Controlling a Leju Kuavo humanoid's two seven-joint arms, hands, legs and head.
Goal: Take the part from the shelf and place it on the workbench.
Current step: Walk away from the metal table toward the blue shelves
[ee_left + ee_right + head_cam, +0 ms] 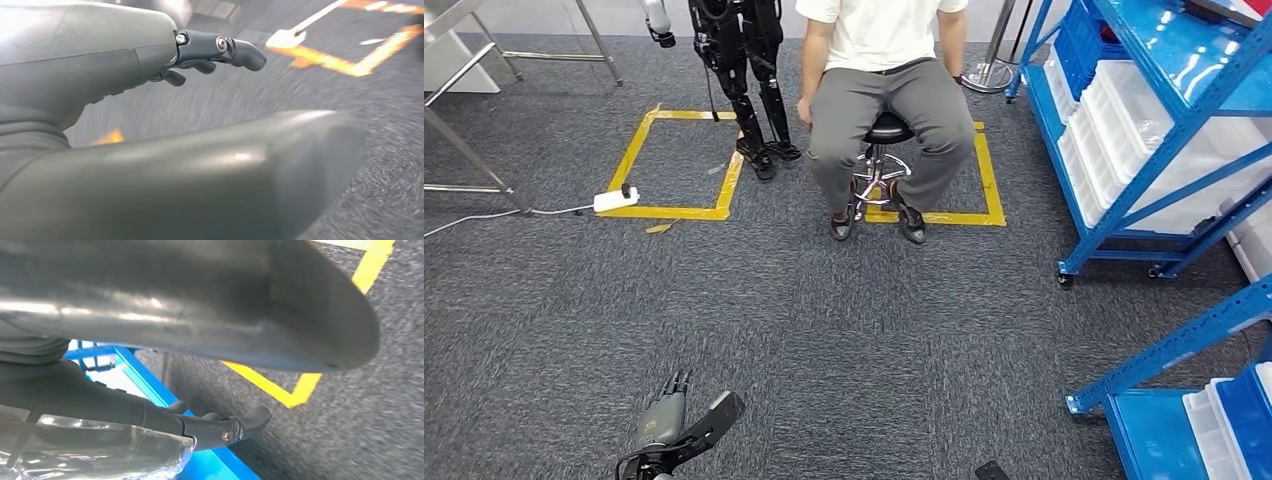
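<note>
The left hand (667, 425) hangs over grey carpet (824, 340), fingers (235, 50) apart, empty. The right hand (150, 365) is open and empty; beyond its fingers (240, 427) stands a blue shelf (1164, 130).

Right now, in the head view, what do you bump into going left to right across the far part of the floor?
Metal table legs → white power strip → black robot legs → person on a stool → blue shelf.
</note>
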